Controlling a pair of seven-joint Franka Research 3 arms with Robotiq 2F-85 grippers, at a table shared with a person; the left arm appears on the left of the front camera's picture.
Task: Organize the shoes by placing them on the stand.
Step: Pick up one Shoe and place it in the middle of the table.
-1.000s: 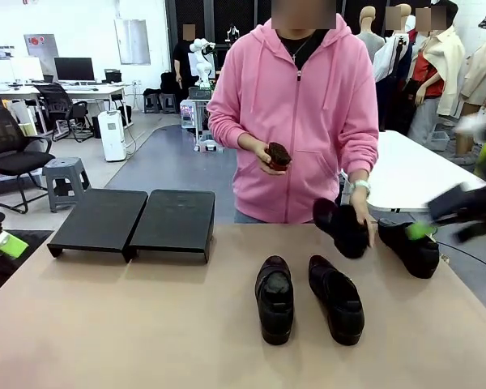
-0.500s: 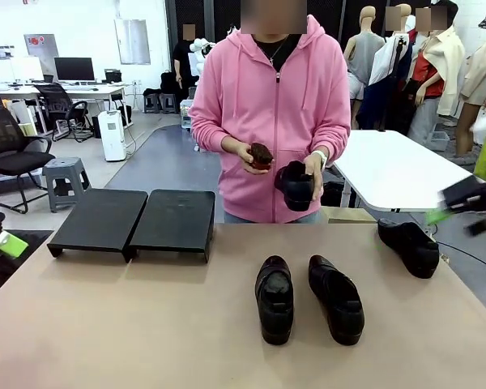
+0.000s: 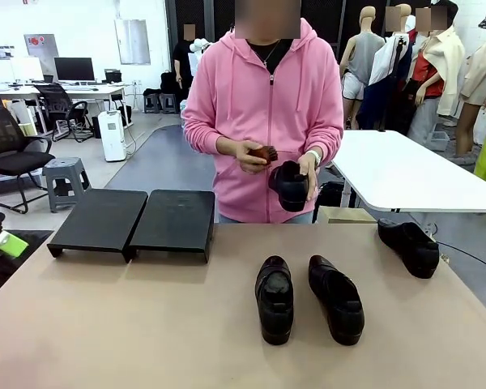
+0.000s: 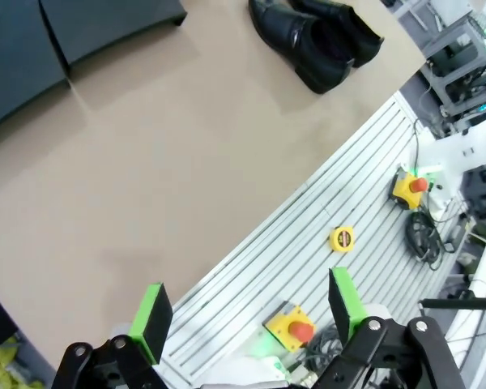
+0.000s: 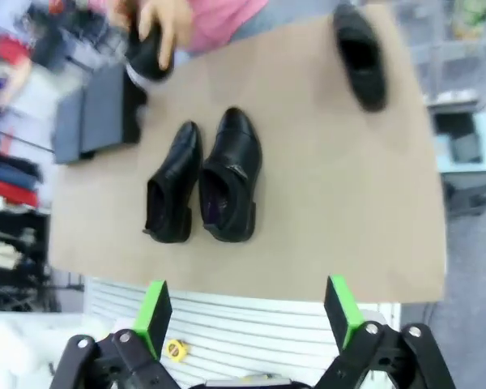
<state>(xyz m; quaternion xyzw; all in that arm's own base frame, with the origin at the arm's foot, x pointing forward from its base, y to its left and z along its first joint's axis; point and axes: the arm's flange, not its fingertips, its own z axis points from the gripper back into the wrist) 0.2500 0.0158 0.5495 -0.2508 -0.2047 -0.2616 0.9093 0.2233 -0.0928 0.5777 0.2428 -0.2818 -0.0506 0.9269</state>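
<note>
tan table (image 3: 130, 324) in a workshop with office chairs behind. stand (image 3: 138, 219) at its far left edge. two shoes (image 3: 275, 298) lie mid-table, third shoe (image 3: 409, 245) by the right edge, fourth shoe (image 3: 292, 186) in the person's hand (image 3: 310, 170). open tabletop lies near the robot. left gripper (image 4: 248, 306) and right gripper (image 5: 249, 312) both spread wide.

Spread right gripper (image 5: 248, 308), shoe pair (image 5: 227, 170) beyond

Looks like a robotics lab in an open office: desks (image 3: 32, 91) with a monitor (image 3: 74, 69) and swivel chairs (image 3: 12, 146) at upper left, emergency-stop buttons (image 4: 290, 326) on a slotted aluminium bench (image 4: 292, 243) in the left wrist view's lower right
</note>
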